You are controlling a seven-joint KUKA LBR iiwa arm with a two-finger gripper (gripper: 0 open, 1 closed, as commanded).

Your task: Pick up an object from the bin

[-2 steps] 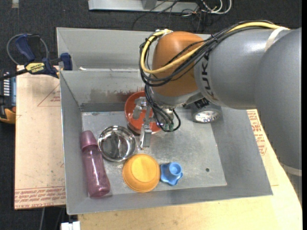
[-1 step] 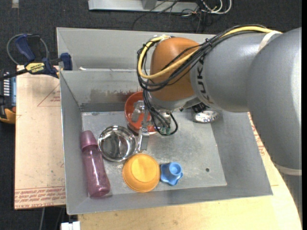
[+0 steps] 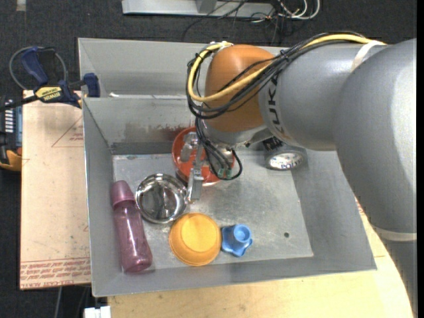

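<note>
Near the frame's centre, the gripper (image 3: 196,183) is hanging over a red bowl (image 3: 180,148), just beside a steel cup (image 3: 159,199); how wide it is standing cannot be told.

arm (image 3: 344,91): grey, thick, comes in from the right
wrist (image 3: 268,111): under an orange cover (image 3: 232,85), yellow and black cables (image 3: 191,78) looped round
pincer (image 3: 196,174): hangs below, pointing down

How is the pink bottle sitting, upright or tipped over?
Tipped over. The pink bottle lies on its side along the left wall of the bin, its whole length showing, narrower cap end toward the back.
</note>
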